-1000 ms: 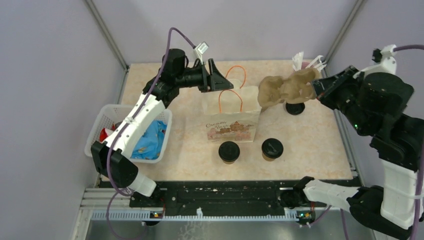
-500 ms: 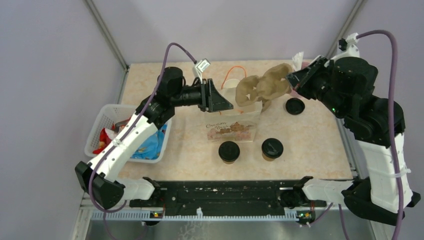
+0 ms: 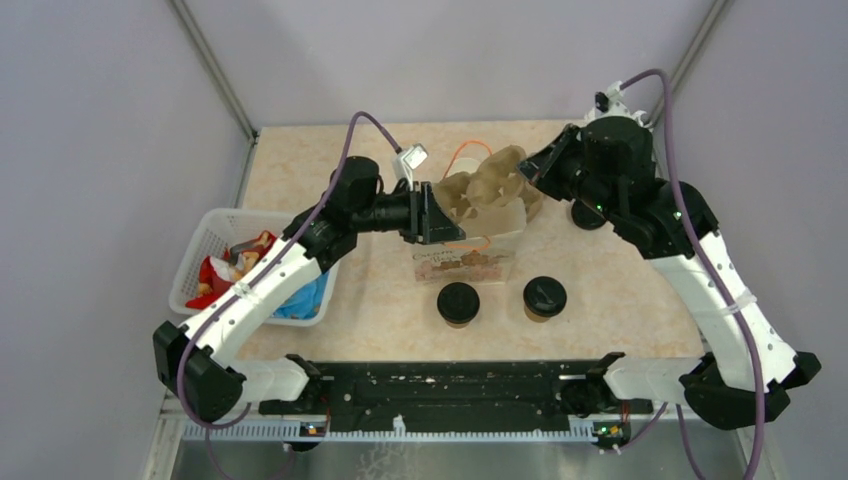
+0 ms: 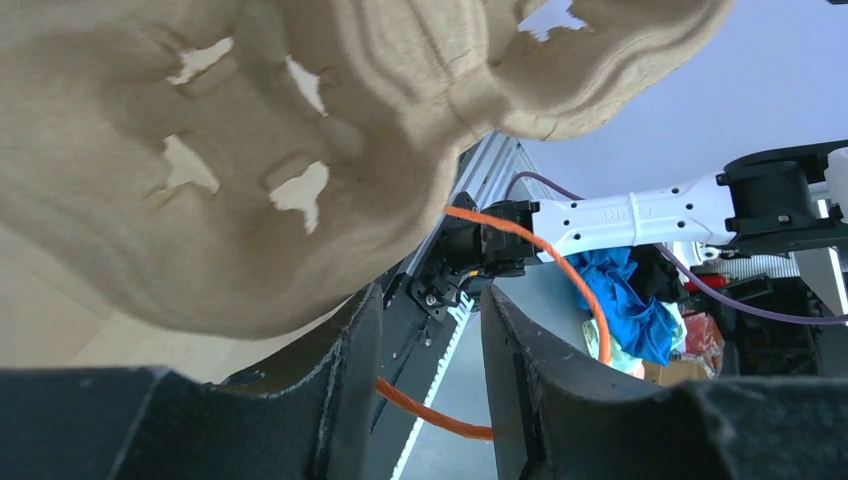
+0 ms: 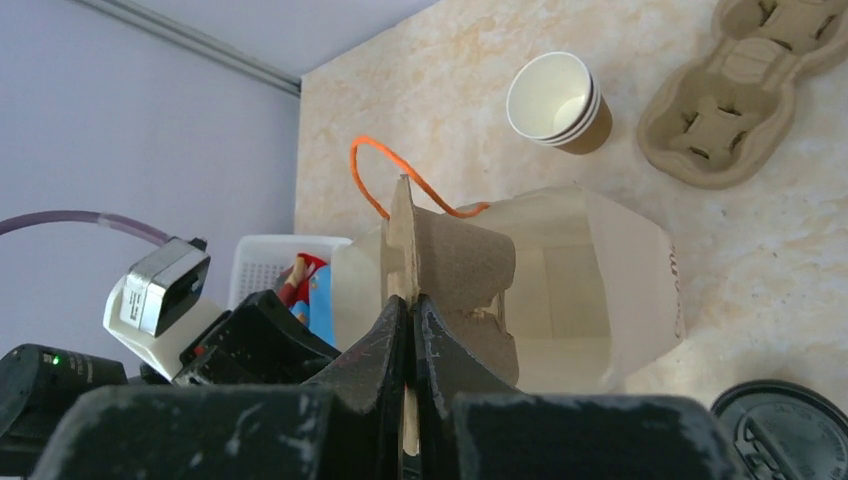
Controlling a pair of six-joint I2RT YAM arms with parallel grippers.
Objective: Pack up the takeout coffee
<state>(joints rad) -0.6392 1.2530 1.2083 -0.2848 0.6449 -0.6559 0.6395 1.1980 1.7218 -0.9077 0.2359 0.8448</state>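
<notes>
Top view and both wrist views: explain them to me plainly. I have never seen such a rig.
Two robot arms are bolted at the table's near edge. The top view looks down from above and behind them; each wrist view comes from a camera on one arm, its own tool showing. On the table stand a paper bag, two lidded cups and a basket; a second carrier and stacked cups lie nearby. The right tool is shut on a pulp carrier at the open bag's mouth. The left tool stands open at the bag's orange handle, which runs between its fingers.
</notes>
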